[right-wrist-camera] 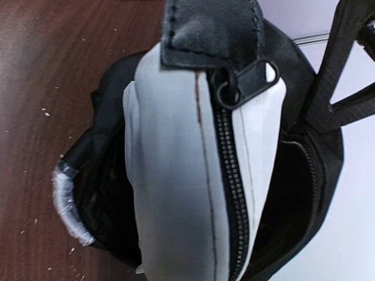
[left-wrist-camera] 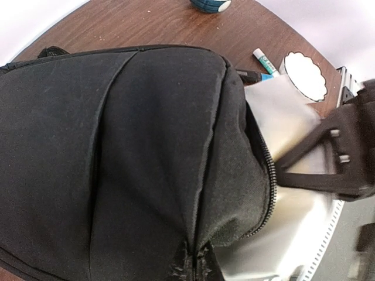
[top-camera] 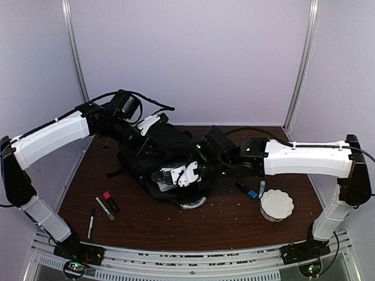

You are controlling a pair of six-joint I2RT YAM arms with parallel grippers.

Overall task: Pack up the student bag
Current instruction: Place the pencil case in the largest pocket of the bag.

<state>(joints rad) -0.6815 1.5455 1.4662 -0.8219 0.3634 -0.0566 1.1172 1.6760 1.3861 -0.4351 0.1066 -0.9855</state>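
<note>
1. We are in a robot lab test cell: plain pale lilac wall panels (top-camera: 187, 58) framed by silver metal corner posts (top-camera: 303, 64).
2. We count 2 white-and-black robot arms (top-camera: 50, 140) bolted to a slotted aluminium rail (top-camera: 187, 268), which edges a dark brown wooden table (top-camera: 176, 225).

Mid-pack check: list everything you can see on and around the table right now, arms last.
bag: one, black, table centre, zip open
handle: one, silver-grey, bag's near end
pouch: one, white with black zip, partly inside the bag's mouth
left markers: three, red-capped, grey, black, on the table left of the bag
right marker and tube: one each, blue-capped marker, white-and-green tube, between bag and dish
dish: one, white, scalloped, right of the bag
teal thing: one, cut off by the frame, beyond the bag
left claw: one, black, shut, at the bag's zip edge; grip unclear
right claw: one, black, shut, beside the pouch; grip unclear
</note>
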